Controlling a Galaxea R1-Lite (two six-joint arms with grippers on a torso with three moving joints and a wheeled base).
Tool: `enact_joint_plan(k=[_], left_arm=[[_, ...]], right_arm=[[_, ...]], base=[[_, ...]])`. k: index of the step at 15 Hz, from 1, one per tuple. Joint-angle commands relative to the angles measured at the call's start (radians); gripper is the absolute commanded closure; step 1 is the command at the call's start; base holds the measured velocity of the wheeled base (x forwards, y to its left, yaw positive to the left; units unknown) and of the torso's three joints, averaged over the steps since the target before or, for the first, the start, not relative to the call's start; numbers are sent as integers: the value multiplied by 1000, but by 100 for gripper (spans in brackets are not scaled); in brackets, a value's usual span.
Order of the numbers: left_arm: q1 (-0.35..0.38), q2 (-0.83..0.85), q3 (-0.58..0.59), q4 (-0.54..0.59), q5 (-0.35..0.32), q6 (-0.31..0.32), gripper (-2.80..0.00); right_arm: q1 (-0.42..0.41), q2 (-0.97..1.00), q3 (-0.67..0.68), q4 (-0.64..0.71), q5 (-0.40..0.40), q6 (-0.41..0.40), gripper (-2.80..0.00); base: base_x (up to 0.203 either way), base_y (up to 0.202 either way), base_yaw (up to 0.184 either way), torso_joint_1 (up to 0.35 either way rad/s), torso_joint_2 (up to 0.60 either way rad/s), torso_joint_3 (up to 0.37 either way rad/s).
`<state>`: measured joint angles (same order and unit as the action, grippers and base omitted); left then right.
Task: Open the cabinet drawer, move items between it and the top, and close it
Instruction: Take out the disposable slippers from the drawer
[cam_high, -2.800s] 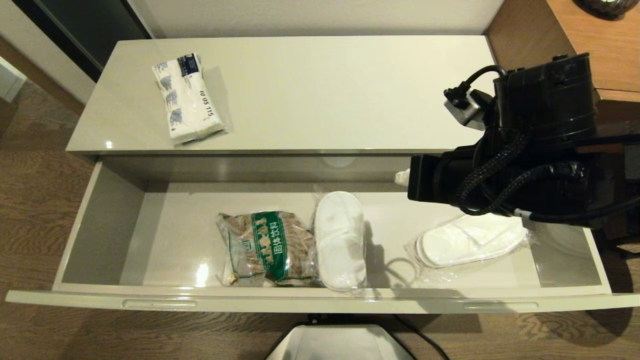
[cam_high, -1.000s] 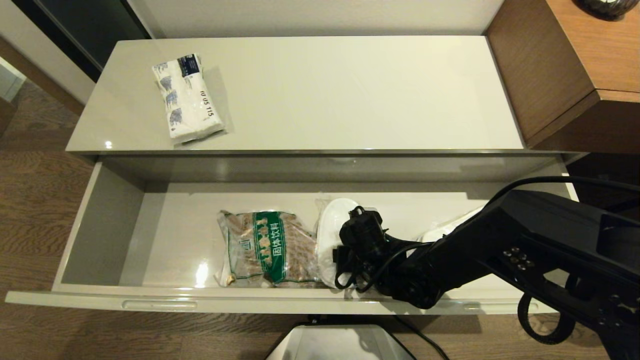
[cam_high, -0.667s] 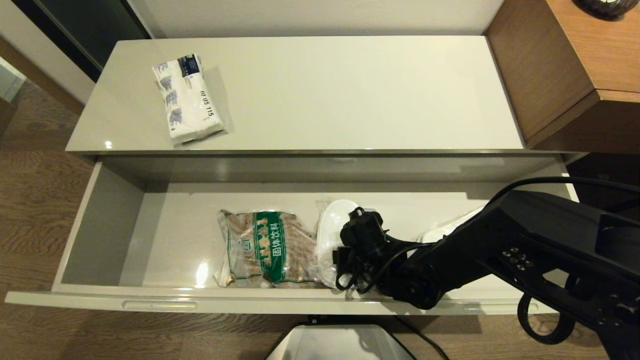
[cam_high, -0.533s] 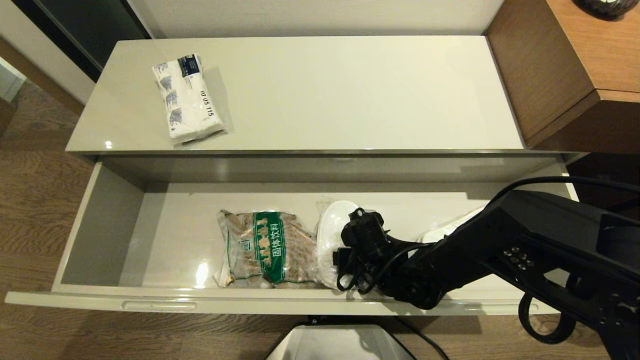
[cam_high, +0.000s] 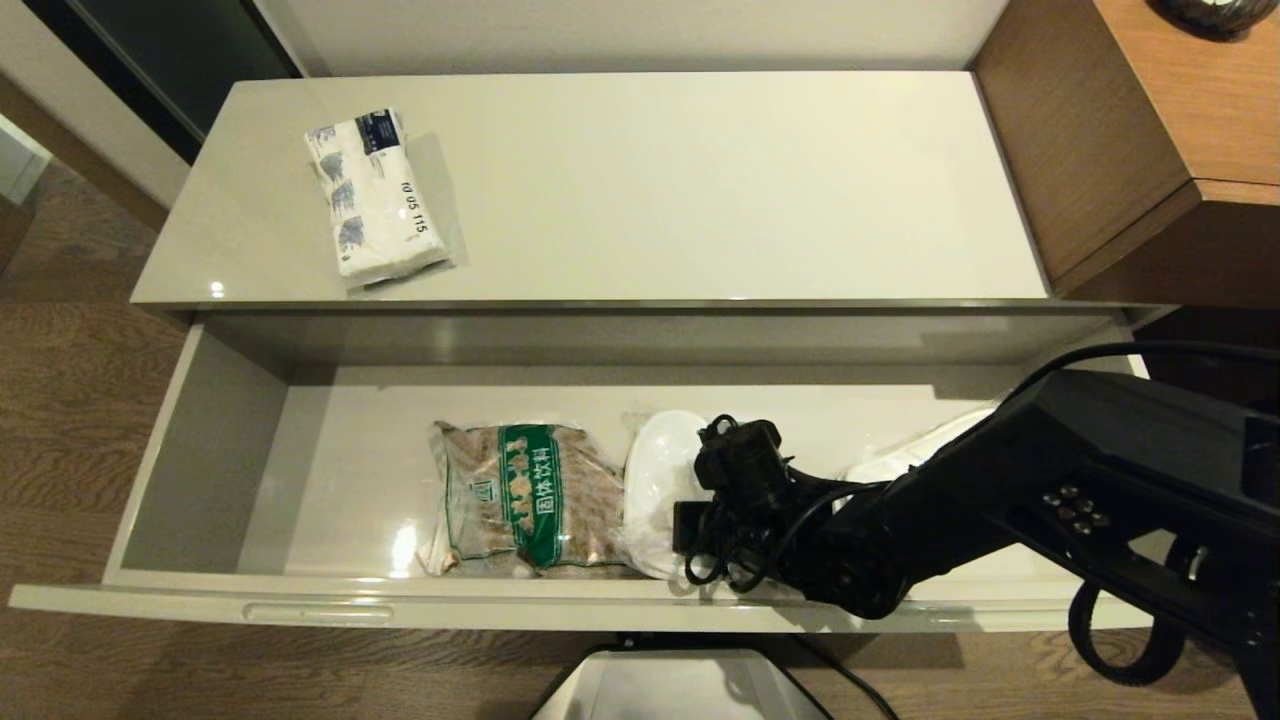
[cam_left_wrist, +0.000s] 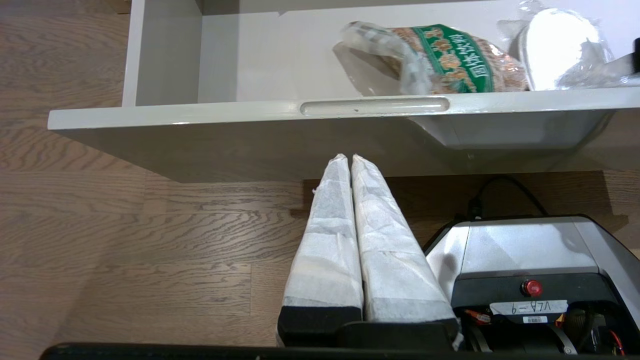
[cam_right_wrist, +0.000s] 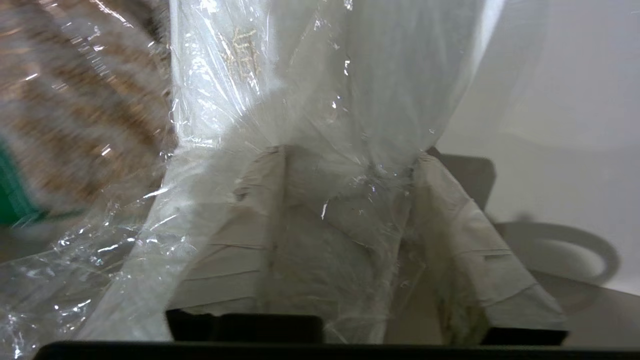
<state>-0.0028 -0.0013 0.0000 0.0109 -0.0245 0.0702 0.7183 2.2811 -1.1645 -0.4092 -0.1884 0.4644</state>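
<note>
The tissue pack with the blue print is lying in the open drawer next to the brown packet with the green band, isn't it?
Not quite: the tissue pack lies on the cabinet top, as the head view shows. Beside the brown packet in the open drawer lies a wrapped slipper pair.

Warm dim indoor light; glare spots on drawer floor (cam_high: 400, 545); right wrist view blurred, film glinting.

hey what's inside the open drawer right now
Inside the cabinet drawer: a brown packet with a green band, a film-wrapped slipper pair with the right gripper around it, and a second slipper pair mostly hidden behind the right arm.
</note>
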Motion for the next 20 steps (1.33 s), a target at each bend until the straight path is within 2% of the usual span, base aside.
enact_joint_plan(k=[1,5,10,15,20], left_arm=[[0,1,2,0,0,0,0],[0,1,2,0,0,0,0],[0,1,1,0,0,0,0],[0,1,0,0,0,0,0],[0,1,1,0,0,0,0]], right_arm=[[1,-44,19,-11,32,3,0],[1,-80,18,-3,39,6,0],[-26,-219,10,46,40,7,0],[-86,-466,-21,193,89,9,0],[-95,-627,-78,371,96,7,0]], base=[[0,0,0,0,0,0],[0,0,0,0,0,0],[0,0,0,0,0,0],[0,0,0,0,0,0],[0,0,0,0,0,0]])
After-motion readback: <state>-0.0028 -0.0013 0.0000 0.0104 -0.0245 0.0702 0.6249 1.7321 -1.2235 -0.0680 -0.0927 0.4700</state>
